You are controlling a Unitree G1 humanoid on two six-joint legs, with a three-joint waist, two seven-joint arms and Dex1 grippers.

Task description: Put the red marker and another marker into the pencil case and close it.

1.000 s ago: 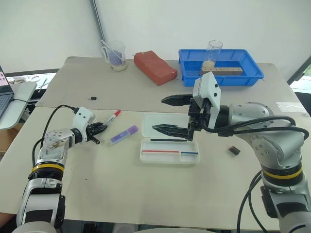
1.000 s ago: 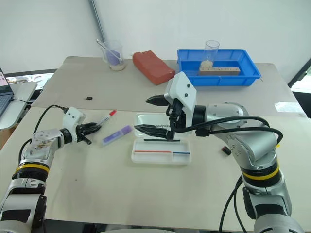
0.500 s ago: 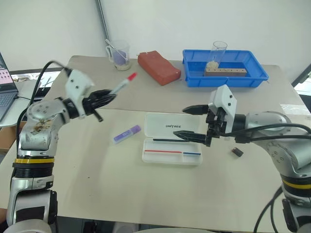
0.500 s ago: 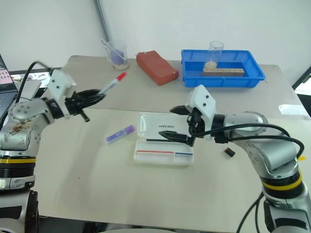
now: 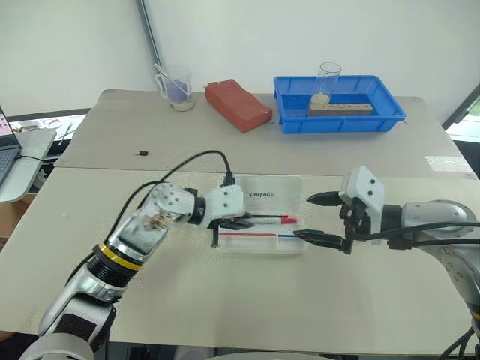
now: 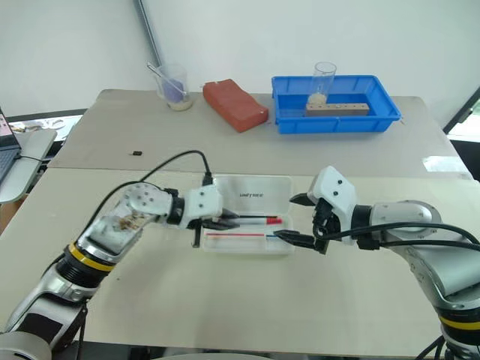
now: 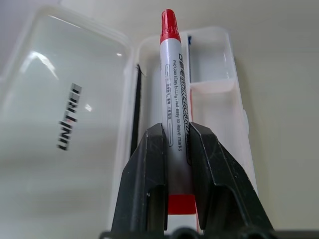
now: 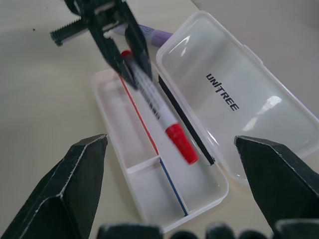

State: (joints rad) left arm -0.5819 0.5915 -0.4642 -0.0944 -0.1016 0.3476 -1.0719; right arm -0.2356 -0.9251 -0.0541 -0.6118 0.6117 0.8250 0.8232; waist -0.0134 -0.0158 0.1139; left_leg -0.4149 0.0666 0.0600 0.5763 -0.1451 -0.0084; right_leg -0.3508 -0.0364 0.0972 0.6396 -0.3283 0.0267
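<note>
Along the upper edge of the bench (image 5: 90,247), a clear beaker (image 5: 177,86) holding something purple is seen at upper left, a red brick-like block (image 5: 238,104) just right of it, and a blue tray (image 5: 339,105) at upper right, in which a glass (image 5: 327,82) and a wooden block (image 5: 340,109) are set. A small dark piece (image 5: 142,153) is seen alone on the bench at left of centre, and the edge of a laptop (image 5: 6,146) is caught at the far left. The pencil case (image 5: 262,223) is laid open at the centre of the frame, its lid printed "UNITREE" folded back toward the upper side and its tray toward the lower side; a thin red pen (image 5: 246,234) and a thin blue pen (image 5: 291,236) are lain end to end in the tray, and a thin black pen (image 8: 184,122) is seen along the hinge side. The left tool (image 5: 244,222) is brought in from the left of the case, its fingers (image 7: 149,184) pressed onto the barrel of the red marker (image 5: 268,220), which is held over the open tray, roughly lengthwise, red cap pointing toward the right of the frame. Whether the marker touches the case cannot be told. The purple marker (image 8: 149,33) is glimpsed on the bench behind the left tool, beside the lid's corner. The right tool (image 5: 324,220) is held at the right end of the case, its fingers spread wide and empty, the lower fingertip (image 5: 304,235) just beside the tray's right end.
</note>
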